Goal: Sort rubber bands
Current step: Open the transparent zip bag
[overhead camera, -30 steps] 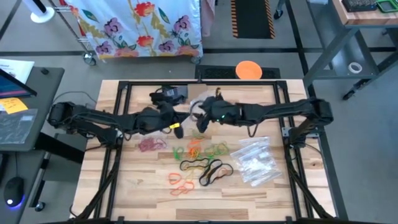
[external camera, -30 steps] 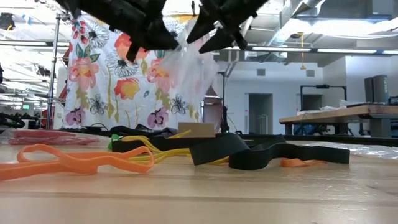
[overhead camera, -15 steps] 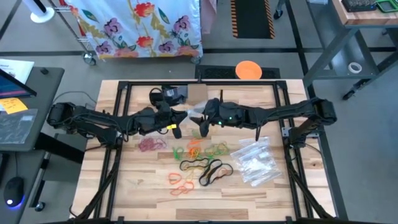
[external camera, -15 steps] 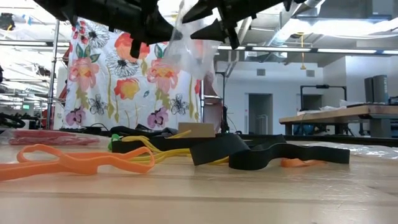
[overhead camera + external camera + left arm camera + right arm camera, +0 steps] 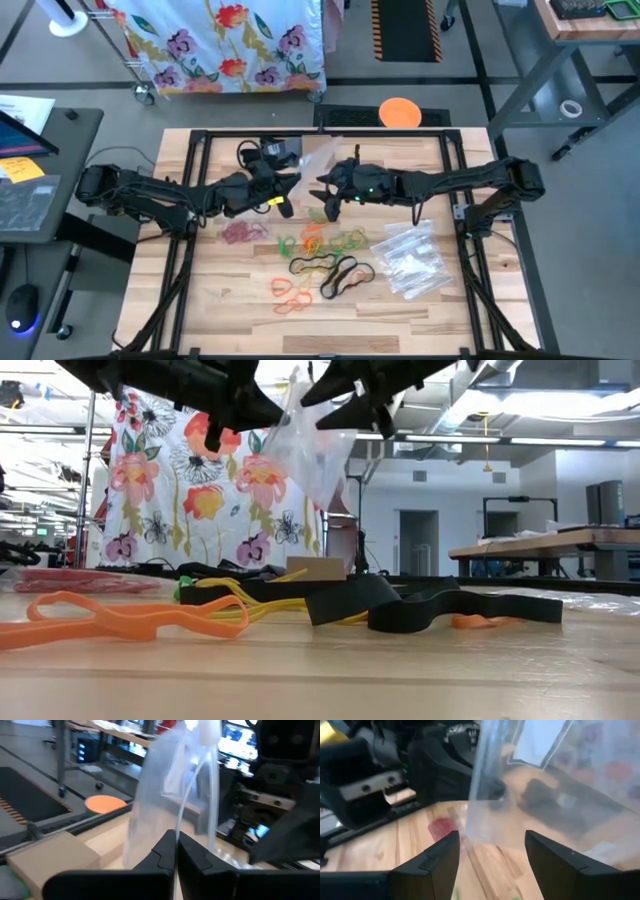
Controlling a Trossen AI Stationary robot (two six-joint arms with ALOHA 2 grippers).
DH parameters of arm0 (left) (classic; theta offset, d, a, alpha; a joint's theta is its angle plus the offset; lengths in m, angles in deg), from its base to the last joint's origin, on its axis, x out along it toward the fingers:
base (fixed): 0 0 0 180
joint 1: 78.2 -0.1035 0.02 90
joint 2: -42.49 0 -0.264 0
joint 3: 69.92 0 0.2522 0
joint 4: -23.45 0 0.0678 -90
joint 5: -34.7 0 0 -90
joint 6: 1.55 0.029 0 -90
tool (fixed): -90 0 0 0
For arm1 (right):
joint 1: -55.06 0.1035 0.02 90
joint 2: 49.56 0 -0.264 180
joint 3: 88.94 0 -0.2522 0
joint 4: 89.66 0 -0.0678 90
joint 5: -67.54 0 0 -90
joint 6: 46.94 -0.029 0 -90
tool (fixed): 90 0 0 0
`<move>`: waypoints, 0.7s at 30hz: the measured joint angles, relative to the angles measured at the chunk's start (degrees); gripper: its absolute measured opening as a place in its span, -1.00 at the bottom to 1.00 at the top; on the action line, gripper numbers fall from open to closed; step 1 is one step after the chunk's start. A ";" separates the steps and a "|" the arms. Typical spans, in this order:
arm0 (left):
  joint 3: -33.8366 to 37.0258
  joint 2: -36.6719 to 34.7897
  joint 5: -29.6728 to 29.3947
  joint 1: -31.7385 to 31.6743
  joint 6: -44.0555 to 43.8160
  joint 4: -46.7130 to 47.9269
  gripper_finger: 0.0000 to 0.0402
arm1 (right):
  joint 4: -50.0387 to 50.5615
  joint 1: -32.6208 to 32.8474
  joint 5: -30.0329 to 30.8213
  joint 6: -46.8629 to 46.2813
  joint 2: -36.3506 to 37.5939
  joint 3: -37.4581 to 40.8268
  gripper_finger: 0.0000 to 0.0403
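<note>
A clear plastic bag (image 5: 318, 156) is held up over the table's far middle, between my two grippers. My left gripper (image 5: 295, 187) comes from the table's left and is shut on it. My right gripper (image 5: 326, 193) comes from the right and stands open. Its fingers are spread wide in front of the bag's lower edge (image 5: 485, 832). The rubber bands lie loose on the wood nearer the front: a red heap (image 5: 240, 233), green and orange ones (image 5: 322, 240), black ones (image 5: 338, 272) and orange ones (image 5: 290, 292). My left gripper pinches the bag's edge (image 5: 176, 827) between its two shut fingers, coming about level from the table's left. The bag (image 5: 305, 450) is lifted clear of the table, and its free part hangs slack below and beside the fingers. My right gripper: I cannot tell whether it touches the bag.
A stack of clear zip bags (image 5: 410, 258) lies at the right front. A black device with cables (image 5: 268, 152) and a small cardboard box (image 5: 315, 568) sit at the far middle. The black frame rails (image 5: 190, 250) run along the table's sides.
My right gripper has turned a little but still slants down, and it stays open. My left gripper keeps hold. The bag's free part has swung and spread out wider between the two grippers.
</note>
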 joint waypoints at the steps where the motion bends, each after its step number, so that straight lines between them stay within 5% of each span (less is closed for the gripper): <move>1: 0.00 0.00 -0.51 0.00 -0.03 -0.05 -1.00 | -0.77 0.00 -0.02 0.07 -0.04 0.00 0.09; 21: -0.07 0.24 1.18 -0.12 3.18 -8.22 -1.00 | -12.20 -2.01 -0.26 2.77 -0.66 0.00 0.09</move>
